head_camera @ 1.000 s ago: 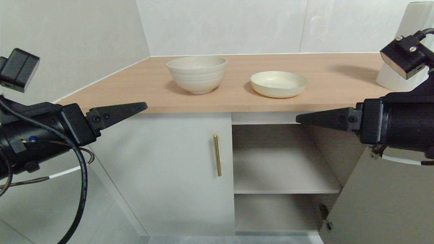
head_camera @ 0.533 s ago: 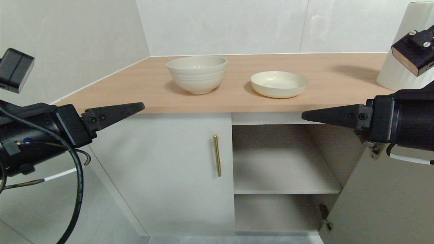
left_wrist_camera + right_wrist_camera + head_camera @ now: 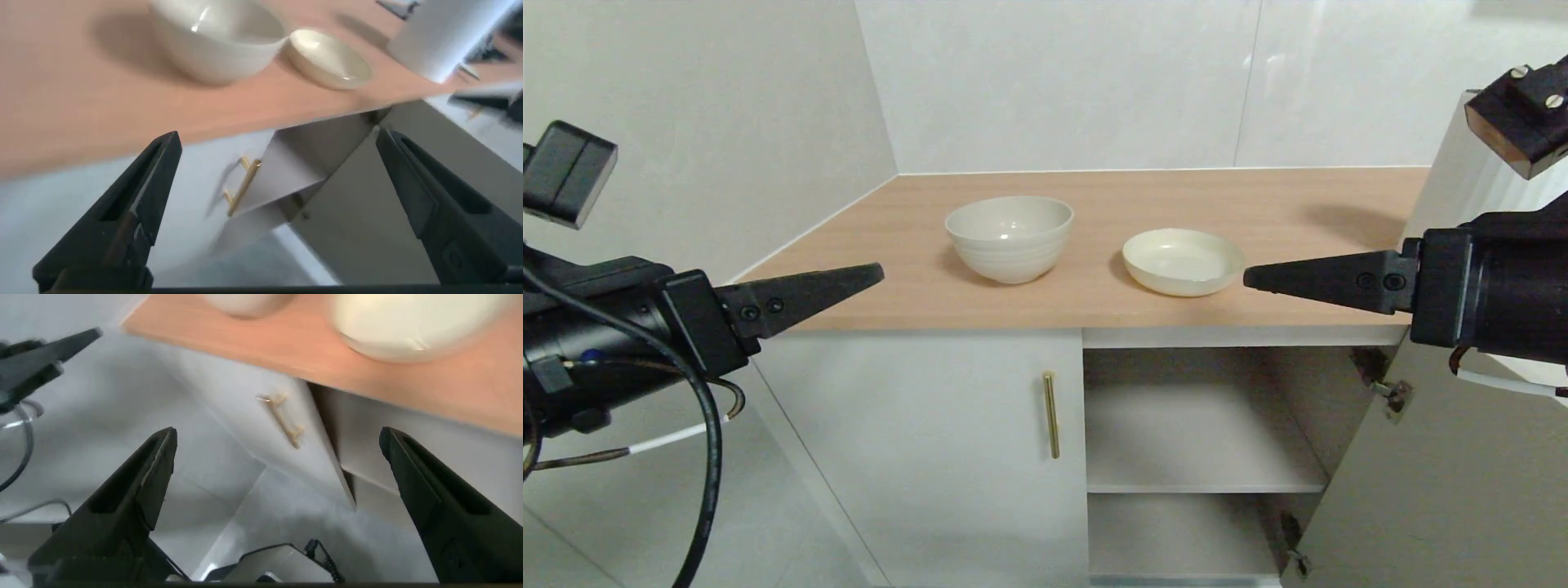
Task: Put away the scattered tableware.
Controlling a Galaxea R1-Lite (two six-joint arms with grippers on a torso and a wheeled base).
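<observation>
The bowl [image 3: 1009, 237] and the shallow dish [image 3: 1183, 260] are judged to be glazed ceramic: stiff, fairly heavy for their size, smooth enough to slip, and liable to chip if knocked against the countertop [image 3: 1094, 196]. A hold across the rim is advised for each, one finger inside and one outside. The dish's low wall is expected to give little purchase, so a hold at the part of its rim nearest the countertop's front edge is preferred.

The bowl is deep, round and off-white, with faint ribbing around its outer wall. The dish is wide, low and cream. Both are upright and empty.

Both pieces stand on the countertop, toward its front, the bowl near the middle and the dish to the right of it.

The left gripper [image 3: 870, 276] and the right gripper [image 3: 1252, 279] are held off the countertop's front edge, fingers spread apart, nothing between them. An open cabinet compartment [image 3: 1201, 425] is noted below the countertop.
</observation>
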